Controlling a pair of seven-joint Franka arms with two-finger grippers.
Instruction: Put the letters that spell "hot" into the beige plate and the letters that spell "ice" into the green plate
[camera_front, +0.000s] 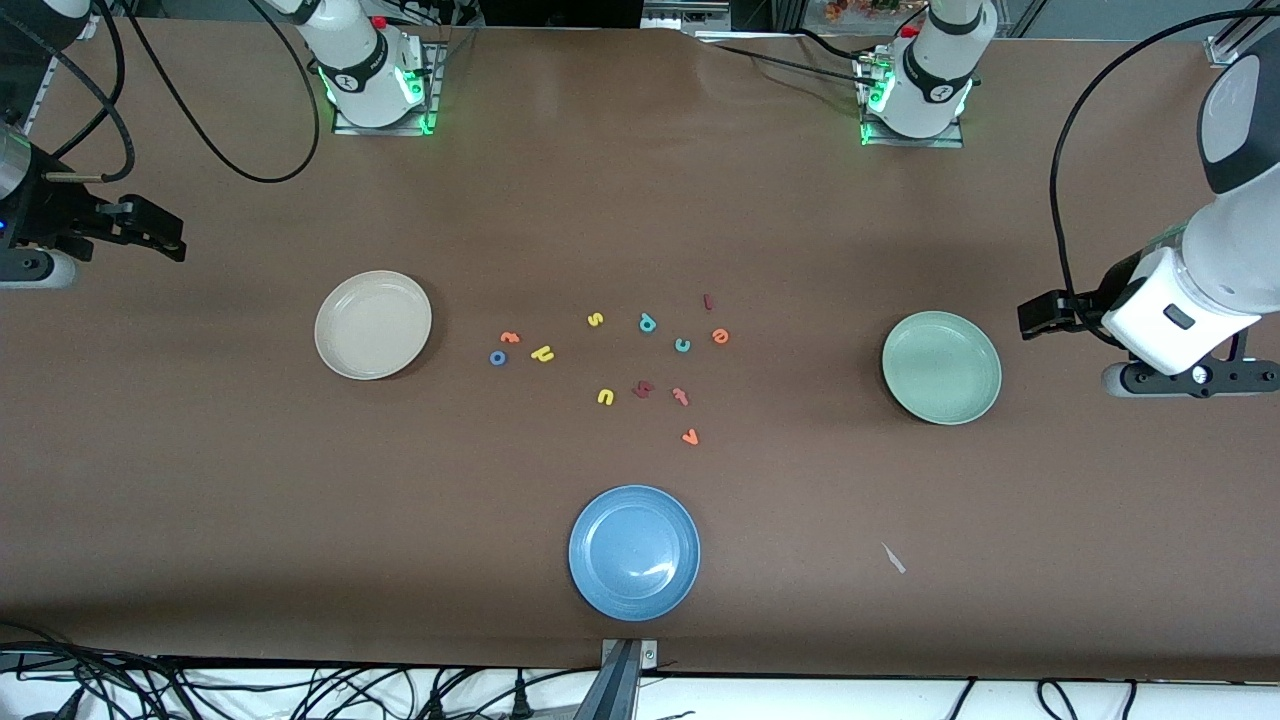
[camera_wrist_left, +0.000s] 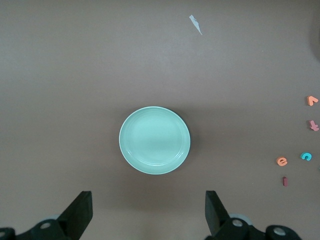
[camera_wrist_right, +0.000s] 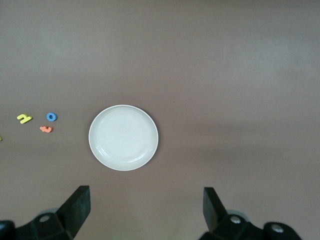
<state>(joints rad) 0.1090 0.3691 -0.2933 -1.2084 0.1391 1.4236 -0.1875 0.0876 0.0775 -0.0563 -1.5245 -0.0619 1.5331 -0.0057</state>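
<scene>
1. Both grippers are parked high and holding nothing. Left gripper (camera_wrist_left: 146, 212) hangs with its jaws wide apart over the table at the left arm's end, just beside the green plate (camera_front: 941, 366). Right gripper (camera_wrist_right: 144, 210) does the same at the right arm's end, near the beige plate (camera_front: 373, 324). Both plates are bare, so nothing's sorted yet.

2. "hot" sits in a tight clump nearest the beige plate: orange t (camera_front: 510, 337), blue o (camera_front: 497, 357), yellow h (camera_front: 542, 353). Close enough together that open fingers coming down on one could easily shove a neighbour away.

3. "ice" is toward the green plate: dark red i (camera_front: 708, 301), teal c (camera_front: 682, 345), orange e (camera_front: 720, 336). That i is a skinny bar, so I'd guess it slips or gets missed.

4. Lookalikes are the big trap. A teal letter with a stem (camera_front: 647, 322) sits right by the c, plus a yellow s (camera_front: 595, 319), yellow u (camera_front: 605, 397), orange v (camera_front: 690, 436) and a second orange hooked letter (camera_front: 681, 396).

5. Blue plate (camera_front: 634, 552) is a decoy, nearest the front camera. Drop there and it's wrong.
</scene>
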